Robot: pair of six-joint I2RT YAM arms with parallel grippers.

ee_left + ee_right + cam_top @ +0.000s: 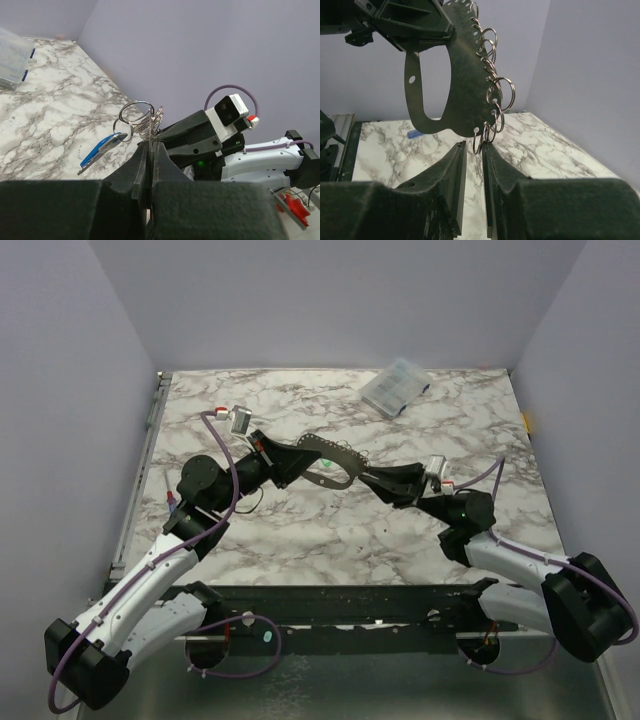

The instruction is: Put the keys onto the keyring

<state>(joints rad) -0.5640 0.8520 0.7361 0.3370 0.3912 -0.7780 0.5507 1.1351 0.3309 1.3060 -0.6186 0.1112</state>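
The keyring (328,462) is a flat dark-grey curved plate with several silvery split rings along its edge, held up over the middle of the table. My left gripper (298,462) is shut on the plate's end. In the left wrist view the left gripper (151,145) pinches the plate edge-on, and the rings (141,116) fan out above the jaws. A blue-headed key (101,149) hangs from one ring. My right gripper (474,145) is open by a narrow gap, just under the plate (465,85). One split ring (479,141) hangs between its fingertips, unpinched.
A clear plastic compartment box (394,387) lies at the back right of the marble table (300,540); it also shows in the left wrist view as a clear box (10,64). Purple walls close in the back and both sides. A black rail (340,602) runs along the near edge.
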